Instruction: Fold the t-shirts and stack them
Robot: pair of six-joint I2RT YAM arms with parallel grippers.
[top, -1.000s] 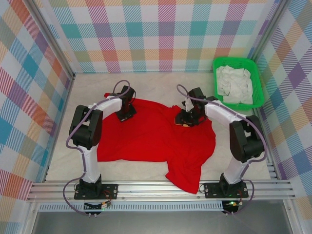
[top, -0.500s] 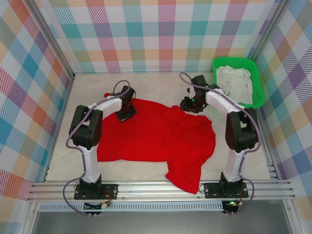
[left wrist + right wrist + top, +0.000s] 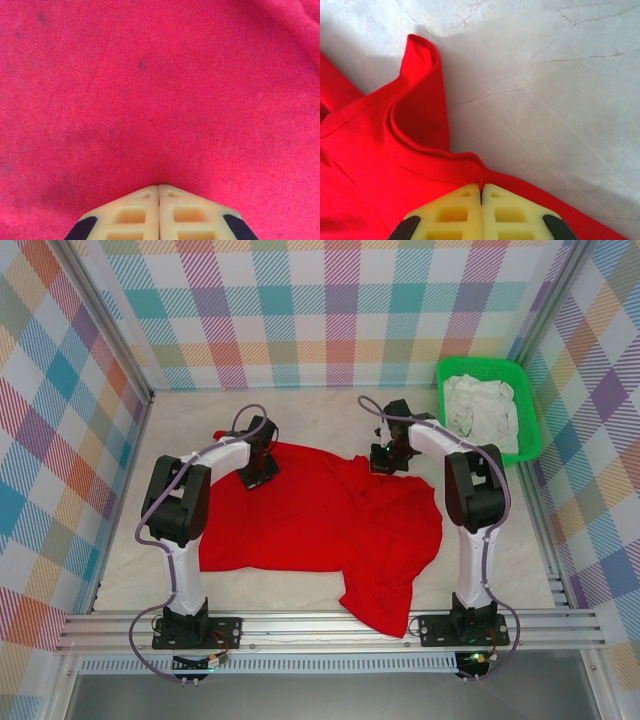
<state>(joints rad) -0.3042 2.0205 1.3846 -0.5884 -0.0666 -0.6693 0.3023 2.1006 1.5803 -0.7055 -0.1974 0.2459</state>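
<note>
Green basket (image 3: 478, 364) (white cloths (image 3: 480, 410) inside) sits near the red t-shirt (image 3: 300, 515).

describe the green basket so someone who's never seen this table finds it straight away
On the pale table, look to the far right corner, against the plaid wall. The green basket sits there, holding crumpled white cloth. Its bright green rim and white contents set it apart from the red t-shirt spread mid-table.
</note>
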